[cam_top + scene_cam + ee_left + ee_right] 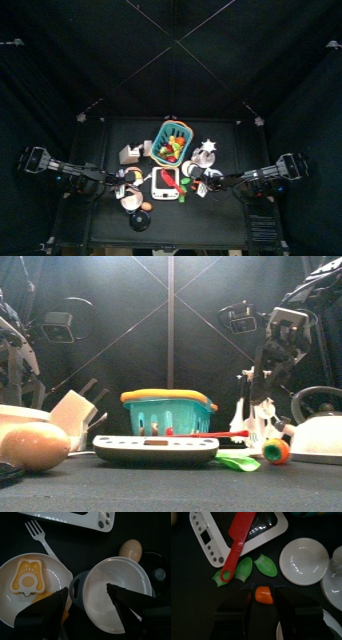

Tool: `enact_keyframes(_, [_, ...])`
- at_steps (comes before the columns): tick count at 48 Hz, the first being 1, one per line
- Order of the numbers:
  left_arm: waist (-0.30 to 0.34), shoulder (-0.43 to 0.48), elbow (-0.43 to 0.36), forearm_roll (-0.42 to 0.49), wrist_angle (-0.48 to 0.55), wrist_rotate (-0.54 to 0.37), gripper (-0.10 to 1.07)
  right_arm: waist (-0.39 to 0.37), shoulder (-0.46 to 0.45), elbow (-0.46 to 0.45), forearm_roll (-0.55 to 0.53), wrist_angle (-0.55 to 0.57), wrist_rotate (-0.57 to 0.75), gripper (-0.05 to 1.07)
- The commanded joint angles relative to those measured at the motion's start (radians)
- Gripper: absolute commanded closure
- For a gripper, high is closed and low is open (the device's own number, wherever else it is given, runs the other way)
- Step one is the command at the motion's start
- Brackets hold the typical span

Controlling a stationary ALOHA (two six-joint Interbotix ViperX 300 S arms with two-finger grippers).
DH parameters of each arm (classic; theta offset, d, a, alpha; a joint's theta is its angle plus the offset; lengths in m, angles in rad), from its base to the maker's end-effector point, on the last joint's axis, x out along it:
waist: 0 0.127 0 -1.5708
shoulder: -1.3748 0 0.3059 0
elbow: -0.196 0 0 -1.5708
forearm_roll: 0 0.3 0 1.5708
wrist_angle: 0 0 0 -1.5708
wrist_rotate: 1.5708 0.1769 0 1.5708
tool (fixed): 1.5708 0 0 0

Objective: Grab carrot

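The carrot is a small orange stub with green leaves at one end, lying on the table at the near right, just right of the white scale and left of the kettle. In the right wrist view it sits between the right pincer's two jaws, which stand apart on either side of it; whether they touch it I cannot tell. A red toy knife lies across the scale, its handle end just beside the leaves, and a white saucer lies near on the other side. Farther back, in the middle, stands a teal basket. The left pincer hangs over the left side of the table with its jaws apart, above a white bowl; beside that are a plate with a yellow toy, a fork and an egg. The step in hand looks like the final approach: the right pincer is lined up on the carrot but not yet clamped. The next move calls for settling low enough to straddle the stub, then closing squarely on the orange body, clear of the leaves and the knife.
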Motion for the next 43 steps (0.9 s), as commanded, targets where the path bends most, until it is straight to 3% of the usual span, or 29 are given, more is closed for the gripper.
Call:
enact_keyframes(1, [-0.002,0.0,-0.02,0.0,-0.006,0.003,0.02,0.012,-0.006,-0.023,-0.005,-0.018,0.0,0.32])
enact_keyframes(27, [-0.011,-0.011,-0.055,0.034,-0.086,0.009,0.02,0.037,0.011,-0.014,-0.006,0.031,-0.009,0.32])
enact_keyframes(43, [-0.011,-0.009,-0.049,0.051,-0.141,0.006,0.02,0.058,0.012,-0.015,-0.118,0.058,-0.009,0.29])
